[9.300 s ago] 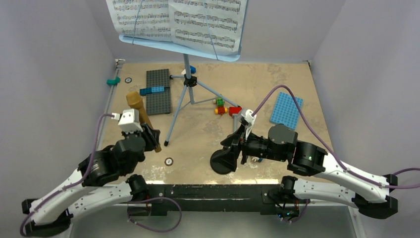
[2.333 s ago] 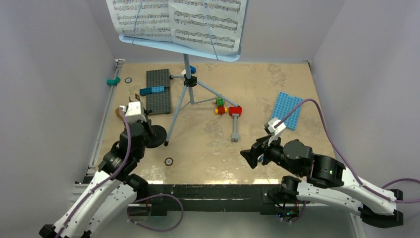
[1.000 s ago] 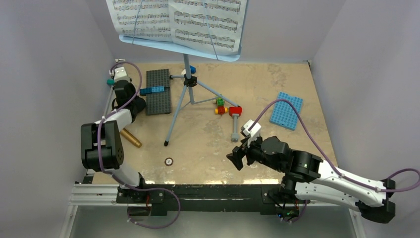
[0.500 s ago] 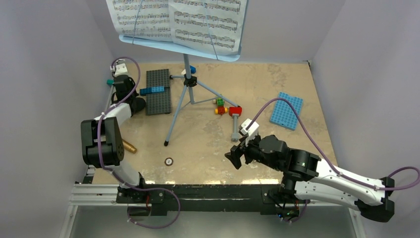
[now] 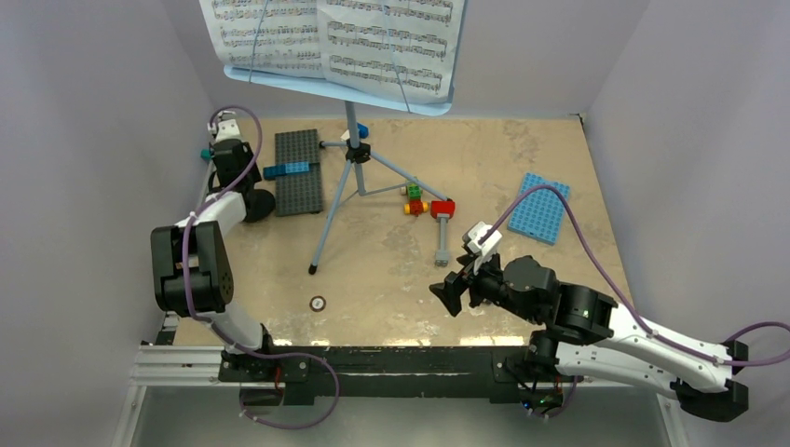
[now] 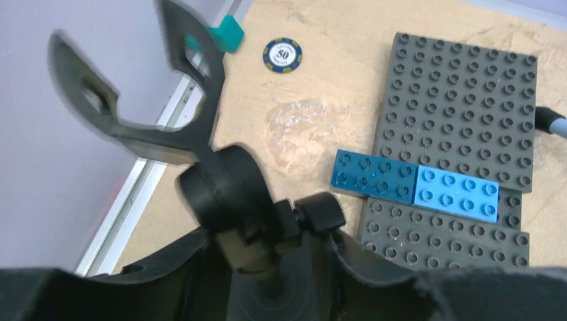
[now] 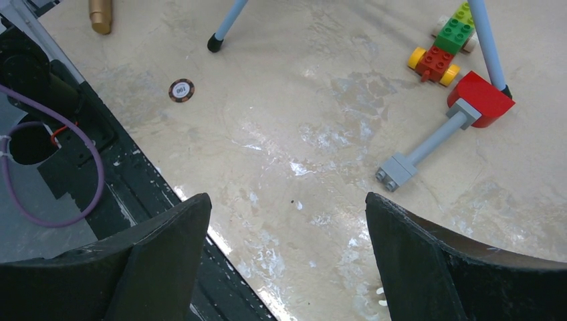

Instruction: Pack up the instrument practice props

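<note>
Left wrist view: my left fingers flank the mic stand, grip unclear; right fingers open, empty; a slack hold could topple it onto the grey baseplate.

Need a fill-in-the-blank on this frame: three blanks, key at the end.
1. The two blue bricks sit on the ___ baseplate.
2. The right gripper is ___, with nothing between its fingers.
3. The music stand holds white ___ pages.
Missing words: grey; open; sheet-music.
</note>
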Controlling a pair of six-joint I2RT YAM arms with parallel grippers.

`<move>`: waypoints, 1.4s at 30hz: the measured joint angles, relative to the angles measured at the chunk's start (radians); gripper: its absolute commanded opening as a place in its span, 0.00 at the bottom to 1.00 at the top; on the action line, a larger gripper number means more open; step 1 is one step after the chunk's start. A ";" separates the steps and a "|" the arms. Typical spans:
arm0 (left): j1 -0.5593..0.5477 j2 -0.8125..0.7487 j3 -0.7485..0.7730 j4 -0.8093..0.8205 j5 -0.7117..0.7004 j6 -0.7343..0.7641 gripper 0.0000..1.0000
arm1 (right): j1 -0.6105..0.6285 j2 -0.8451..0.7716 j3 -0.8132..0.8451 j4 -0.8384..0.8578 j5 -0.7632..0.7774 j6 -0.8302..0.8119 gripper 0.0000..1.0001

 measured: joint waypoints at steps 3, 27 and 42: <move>0.000 -0.011 0.002 -0.013 -0.002 -0.002 0.55 | 0.000 -0.005 0.000 -0.001 0.001 -0.002 0.90; -0.109 -0.636 -0.177 -0.321 -0.097 -0.193 0.95 | 0.000 -0.052 0.000 -0.016 -0.031 0.029 0.90; -0.502 -0.995 -0.354 -0.346 0.226 -0.236 1.00 | 0.000 -0.079 -0.004 -0.034 -0.027 0.095 0.89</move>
